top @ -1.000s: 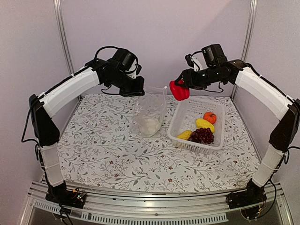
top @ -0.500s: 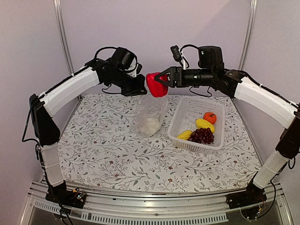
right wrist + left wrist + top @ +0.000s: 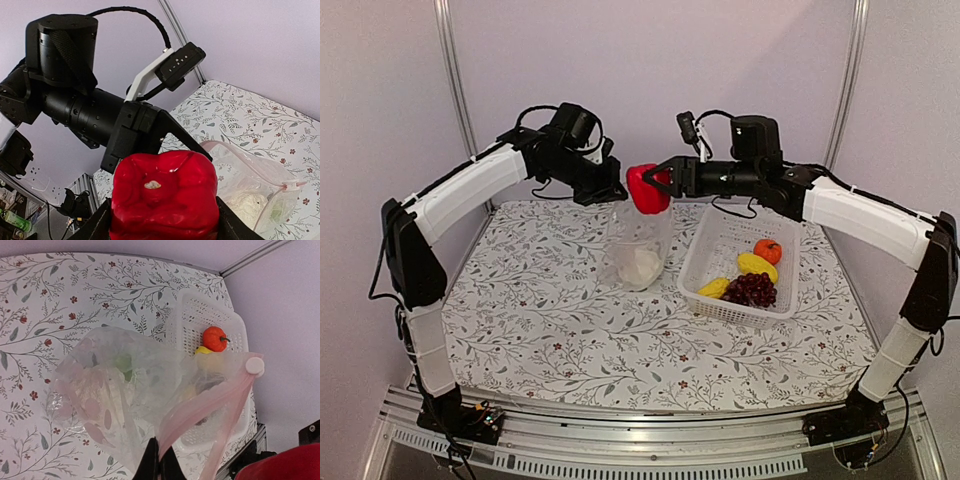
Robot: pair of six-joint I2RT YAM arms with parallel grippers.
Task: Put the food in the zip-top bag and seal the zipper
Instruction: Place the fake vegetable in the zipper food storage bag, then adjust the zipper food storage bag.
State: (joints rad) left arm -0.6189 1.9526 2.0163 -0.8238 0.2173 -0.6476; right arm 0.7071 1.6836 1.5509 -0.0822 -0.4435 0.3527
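The clear zip-top bag (image 3: 638, 245) stands on the flowered table, and a white lumpy piece (image 3: 642, 266) lies inside it. My left gripper (image 3: 611, 190) is shut on the bag's mouth edge and holds it up. In the left wrist view the black fingertips (image 3: 152, 462) pinch the film beside the pinkish zipper (image 3: 210, 400). The right gripper (image 3: 656, 181) is shut on the red pepper (image 3: 646, 190), which hangs just above the bag's mouth and close to the left gripper. The right wrist view shows the pepper (image 3: 165, 195) filling the jaws, with the bag (image 3: 252, 182) below it.
A white perforated basket (image 3: 716, 235) stands right of the bag. It holds a small orange fruit (image 3: 767, 250), yellow pieces (image 3: 756, 265) and a dark grape bunch (image 3: 750, 290). Metal posts rise at the back corners, and a rail runs along the table's near edge.
The right gripper has carried the red pepper leftward, from over the basket's far edge to over the bag's mouth. The left gripper keeps its hold on the bag, barely shifted.
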